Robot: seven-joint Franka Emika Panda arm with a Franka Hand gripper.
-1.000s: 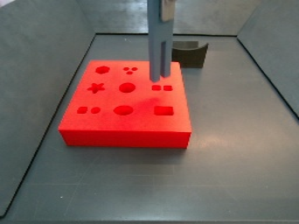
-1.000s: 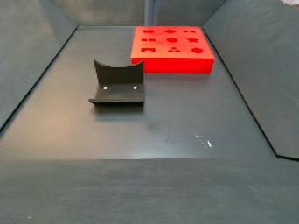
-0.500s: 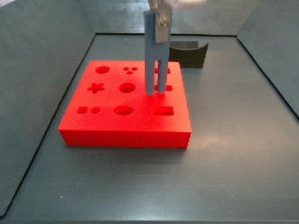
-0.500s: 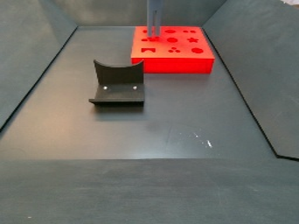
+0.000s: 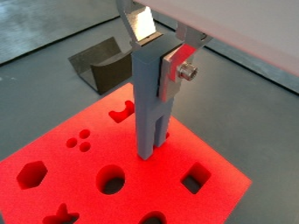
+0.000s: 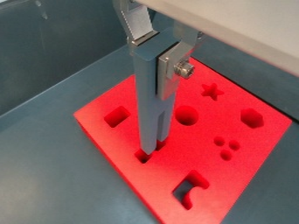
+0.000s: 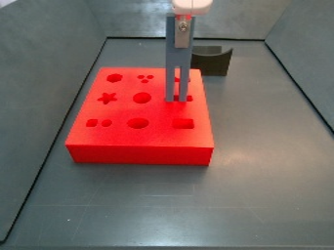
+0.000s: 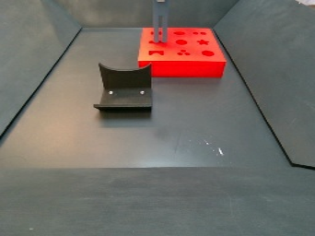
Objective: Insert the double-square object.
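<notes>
My gripper is shut on the double-square object, which here is a tall grey-blue bar whose lower end splits into two square legs. The bar stands upright over the big flat red block with shaped holes. Its lower end meets the block's top at the cut-out beside the round hole. In one side view the bar rises from the block's far right part, and it also shows in the far side view. The gripper is at the bar's top. No separate small red piece shows.
The dark fixture with a curved notch stands on the grey floor apart from the red block, and behind it in a side view. Grey walls enclose the floor.
The gripper has come down with the bar. The bar's lower end has dropped from just above the block to the cut-out in its top.
</notes>
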